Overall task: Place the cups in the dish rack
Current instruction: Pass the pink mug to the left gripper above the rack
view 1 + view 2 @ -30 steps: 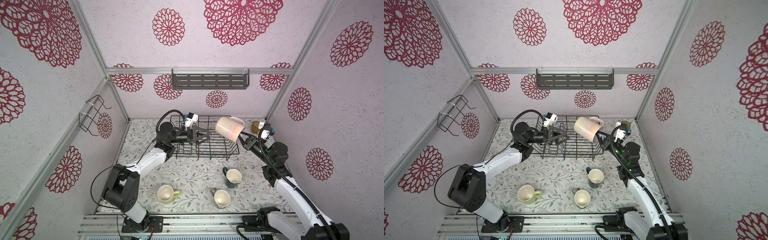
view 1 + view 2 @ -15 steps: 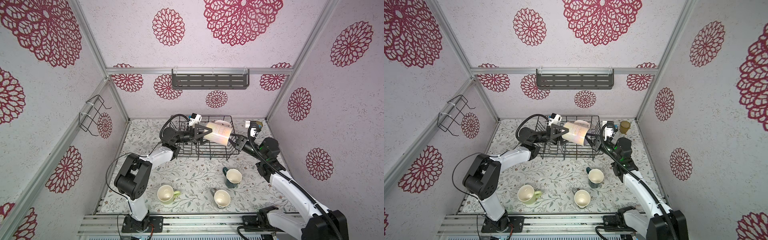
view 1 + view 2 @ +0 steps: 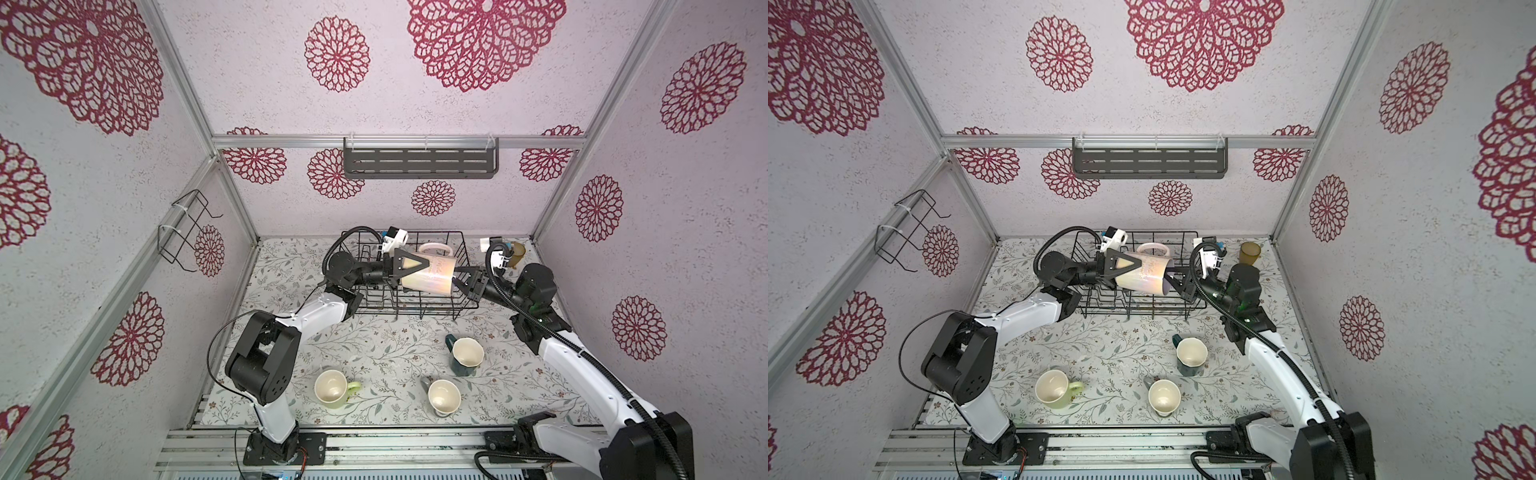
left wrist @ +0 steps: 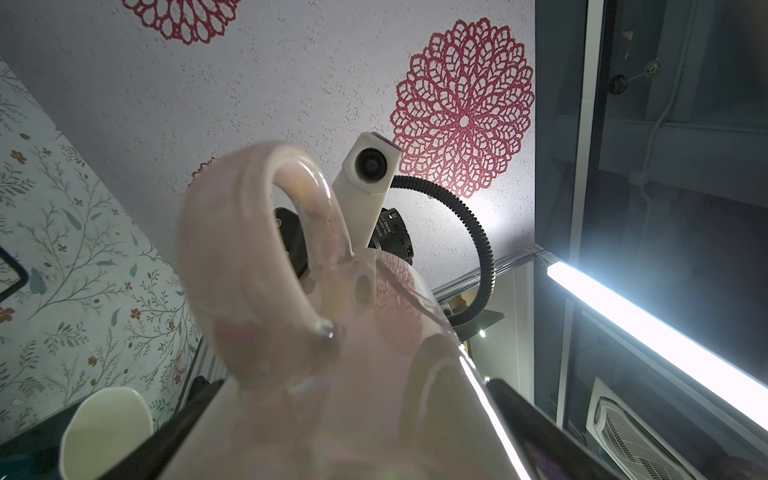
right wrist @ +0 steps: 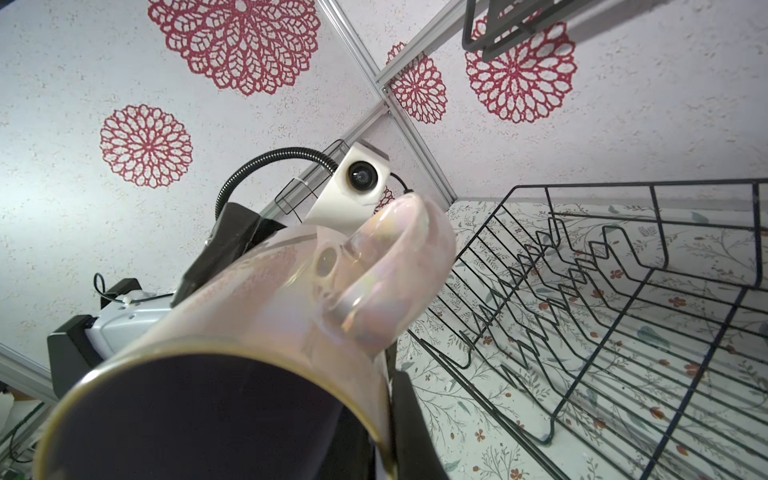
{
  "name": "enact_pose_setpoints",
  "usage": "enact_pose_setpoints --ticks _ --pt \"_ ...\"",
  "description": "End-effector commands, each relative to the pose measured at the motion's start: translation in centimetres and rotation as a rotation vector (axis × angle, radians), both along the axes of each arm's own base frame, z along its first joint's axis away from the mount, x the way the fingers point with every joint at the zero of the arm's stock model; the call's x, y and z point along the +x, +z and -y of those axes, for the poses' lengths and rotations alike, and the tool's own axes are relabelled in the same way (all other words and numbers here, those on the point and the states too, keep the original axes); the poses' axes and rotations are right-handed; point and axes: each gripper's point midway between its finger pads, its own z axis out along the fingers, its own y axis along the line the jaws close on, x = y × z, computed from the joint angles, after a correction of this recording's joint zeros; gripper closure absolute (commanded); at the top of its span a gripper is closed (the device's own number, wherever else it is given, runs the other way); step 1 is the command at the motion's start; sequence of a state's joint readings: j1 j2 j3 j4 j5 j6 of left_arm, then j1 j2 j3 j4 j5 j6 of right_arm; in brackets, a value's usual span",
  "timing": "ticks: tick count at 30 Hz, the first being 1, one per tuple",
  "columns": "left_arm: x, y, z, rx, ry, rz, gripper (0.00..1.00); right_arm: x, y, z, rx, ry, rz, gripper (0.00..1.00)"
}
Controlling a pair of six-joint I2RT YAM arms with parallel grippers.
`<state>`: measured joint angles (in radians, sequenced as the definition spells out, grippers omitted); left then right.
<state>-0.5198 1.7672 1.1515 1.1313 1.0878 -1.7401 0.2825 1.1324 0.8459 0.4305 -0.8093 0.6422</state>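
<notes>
Both top views: a pale pink cup (image 3: 436, 278) is held sideways over the dish rack (image 3: 415, 300), rim pinched by the right claw (image 3: 458, 280), base straddled by the released left claw (image 3: 417, 272).

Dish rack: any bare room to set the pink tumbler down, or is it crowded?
Dish rack shows no cups: flat wires beside its zigzag prongs are bare. Mat is free between rack front, teal mug and yellow-green mug. Crowded above the rack: left hand and right hand both at the pink tumbler.
</notes>
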Motion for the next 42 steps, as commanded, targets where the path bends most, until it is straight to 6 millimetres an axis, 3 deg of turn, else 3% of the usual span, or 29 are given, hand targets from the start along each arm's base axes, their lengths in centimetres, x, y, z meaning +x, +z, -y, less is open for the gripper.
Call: enact_pose_setpoints --ticks 1,10,12,18,25,29,36,38,42 --pt "-1.0 1.1 0.4 -0.013 -0.035 0.032 0.01 -0.9 4.6 -0.2 -0.008 0.023 0.214 1.00" --pt "-1.1 0.8 0.3 0.002 -0.028 0.044 0.12 1.0 4.0 -0.5 -0.055 0.006 0.213 1.00" --pt "-0.9 0.4 0.4 0.013 -0.038 0.042 0.20 1.5 3.7 -0.7 -0.058 0.005 0.211 1.00" --pt "-0.1 -0.2 0.0 0.011 -0.026 0.026 0.30 2.9 3.3 -1.2 -0.067 0.013 0.190 1.00" --pt "1.8 -0.7 -1.6 0.003 0.037 -0.001 0.34 4.4 2.8 -0.8 -0.078 -0.035 0.170 0.62" --pt "2.8 -1.0 -2.3 0.001 0.068 -0.002 0.37 5.4 2.1 -0.4 -0.086 -0.077 0.148 0.50" --pt "5.5 -2.3 -3.6 0.033 0.159 -0.017 0.44 6.7 0.7 1.2 -0.146 -0.200 0.113 0.46" --pt "6.4 -3.4 -3.8 0.079 0.204 -0.013 0.46 7.5 -0.1 2.4 -0.185 -0.292 0.067 0.46" --pt "7.5 -7.7 -4.0 0.348 0.306 -0.012 0.45 8.8 -2.0 6.2 -0.259 -0.515 -0.113 0.46"
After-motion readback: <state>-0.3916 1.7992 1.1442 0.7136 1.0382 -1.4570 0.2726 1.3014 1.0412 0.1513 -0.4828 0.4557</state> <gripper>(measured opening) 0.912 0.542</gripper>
